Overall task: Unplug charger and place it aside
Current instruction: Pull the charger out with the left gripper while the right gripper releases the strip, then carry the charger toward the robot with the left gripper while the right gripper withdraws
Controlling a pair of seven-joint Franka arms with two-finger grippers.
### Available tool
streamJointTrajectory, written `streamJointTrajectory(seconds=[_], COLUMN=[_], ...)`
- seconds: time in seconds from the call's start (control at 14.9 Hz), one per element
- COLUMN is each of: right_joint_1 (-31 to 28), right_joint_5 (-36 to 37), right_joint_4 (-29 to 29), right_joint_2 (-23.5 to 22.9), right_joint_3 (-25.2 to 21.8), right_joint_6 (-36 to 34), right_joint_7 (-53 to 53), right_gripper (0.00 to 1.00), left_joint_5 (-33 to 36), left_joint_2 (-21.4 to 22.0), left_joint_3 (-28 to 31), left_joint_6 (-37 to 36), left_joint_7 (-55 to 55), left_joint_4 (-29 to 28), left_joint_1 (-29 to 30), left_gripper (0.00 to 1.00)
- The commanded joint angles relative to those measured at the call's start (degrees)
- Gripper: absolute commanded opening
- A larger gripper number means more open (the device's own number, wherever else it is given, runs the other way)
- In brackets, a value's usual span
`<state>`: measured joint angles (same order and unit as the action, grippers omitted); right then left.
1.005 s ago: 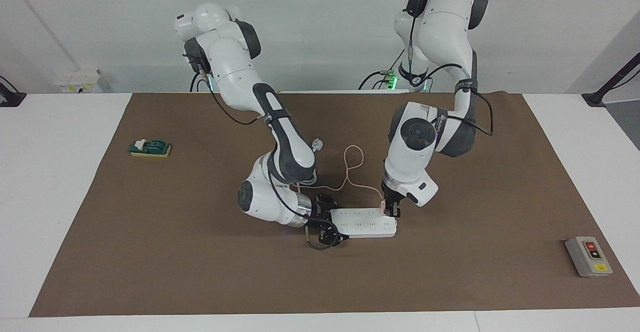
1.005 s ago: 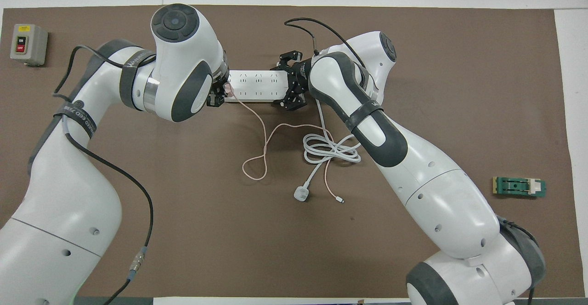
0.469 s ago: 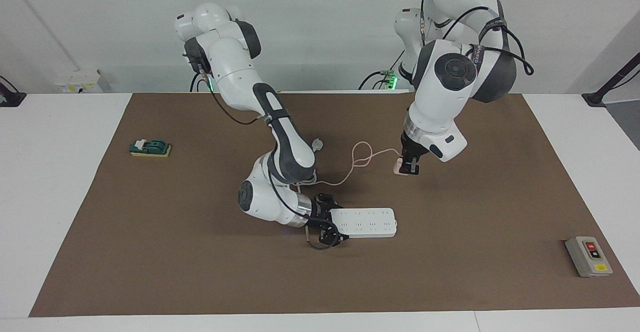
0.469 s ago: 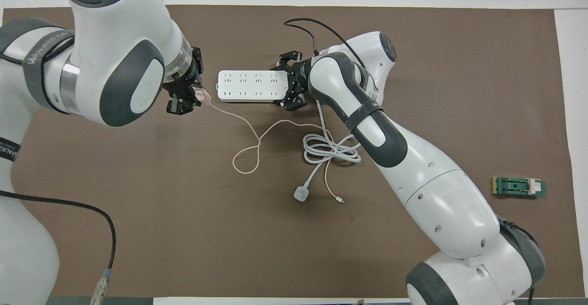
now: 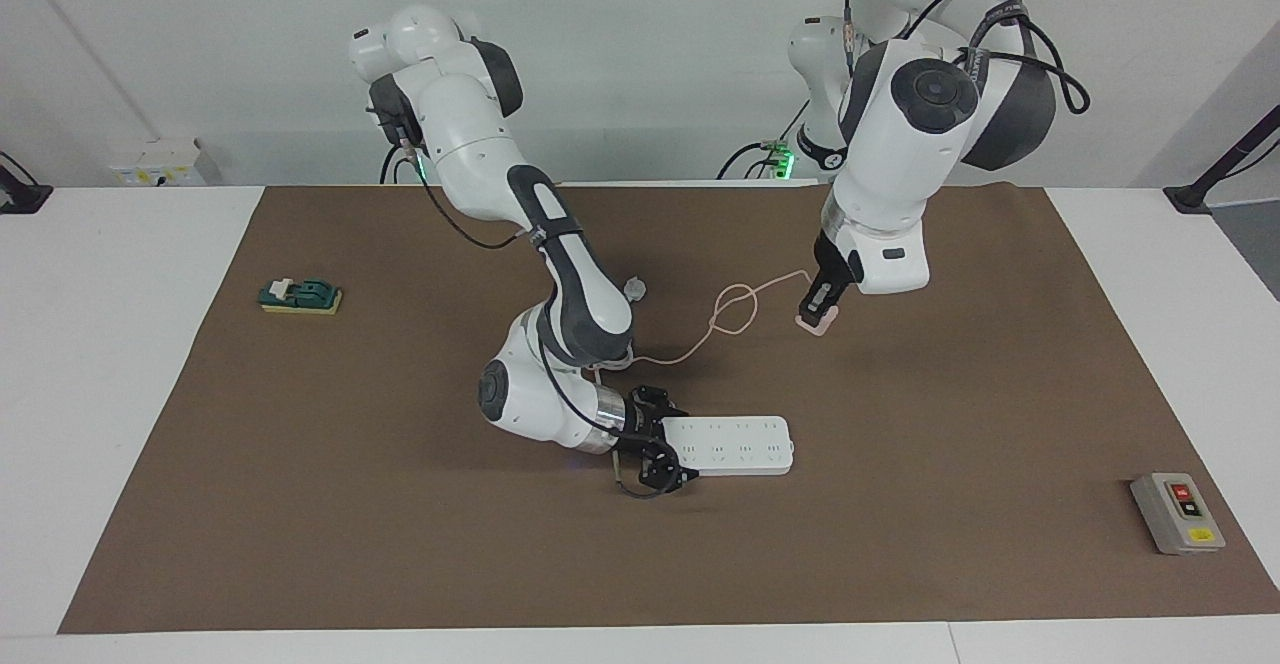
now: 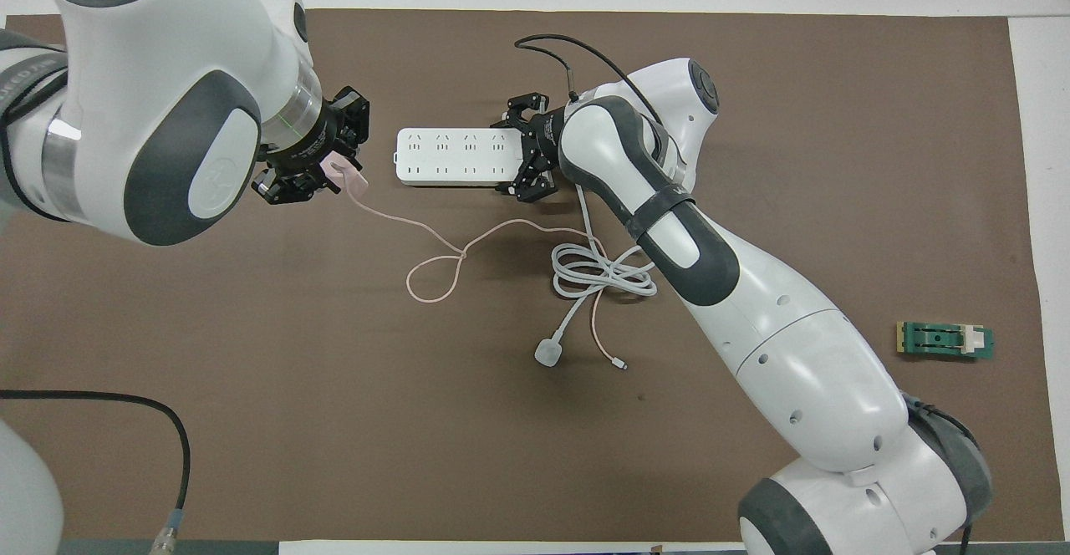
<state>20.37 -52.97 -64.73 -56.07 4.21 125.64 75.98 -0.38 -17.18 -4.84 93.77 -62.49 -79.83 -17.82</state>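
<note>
The pale-pink charger (image 5: 815, 321) is out of the power strip and held in my left gripper (image 5: 817, 312), which is shut on it above the bare brown mat, off the strip's end toward the left arm. It also shows in the overhead view (image 6: 344, 173). Its thin pink cable (image 6: 435, 275) trails in a loop over the mat. The white power strip (image 5: 735, 444) lies flat with its sockets free. My right gripper (image 5: 660, 452) is open at the strip's end toward the right arm.
A coiled thick white cord (image 6: 602, 275) with a white round plug (image 6: 547, 352) lies nearer to the robots than the strip. A green block (image 5: 300, 295) sits toward the right arm's end. A grey switch box (image 5: 1177, 512) sits toward the left arm's end.
My left gripper pulled the charger out of the strip, lifted it and carried it off toward the left arm's end. The pink cable was dragged along. The right gripper and the strip stayed put.
</note>
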Motion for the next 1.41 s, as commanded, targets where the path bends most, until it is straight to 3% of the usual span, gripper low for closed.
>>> streamJointTrajectory(seconds=[0.0,0.2,0.47,0.67,1.01,1.34], right_joint_1=[-0.41,-0.94,-4.45,-6.30,-7.62,-9.03], right_joint_5=[-1.09,-1.00,-0.21,1.72,6.36,18.41], right_joint_4=[-2.85,-3.03,-3.38,-5.92,-6.19,-6.28], right_joint_2=[3.16,5.53,8.95,14.39,21.42,26.88], right_joint_3=[0.27,-0.43,-0.61,-2.10,-7.63,-7.99], right_joint_6=[-0.65,-3.81,-8.38,-10.76,-18.48,-20.87], right_joint_7=[-0.49,1.36,3.38,4.17,4.09,1.29], right_gripper=[1.00,1.00,1.00,1.00,1.00,1.00], left_joint_5=[-0.94,-0.50,-0.06,1.61,0.83,-1.29], left_joint_2=[5.30,10.22,15.32,19.71,26.92,27.11], left_joint_3=[0.18,0.27,0.27,0.27,0.35,0.44], left_joint_6=[-0.78,-0.70,2.02,3.69,22.30,27.14], left_joint_7=[15.33,33.53,44.36,58.66,65.97,71.72], left_joint_4=[-7.51,-15.68,-25.26,-33.70,-51.89,-57.26], left_joint_1=[2.08,4.80,7.61,8.85,10.95,13.24], left_gripper=[0.00,0.00,0.00,0.00,0.00,0.00])
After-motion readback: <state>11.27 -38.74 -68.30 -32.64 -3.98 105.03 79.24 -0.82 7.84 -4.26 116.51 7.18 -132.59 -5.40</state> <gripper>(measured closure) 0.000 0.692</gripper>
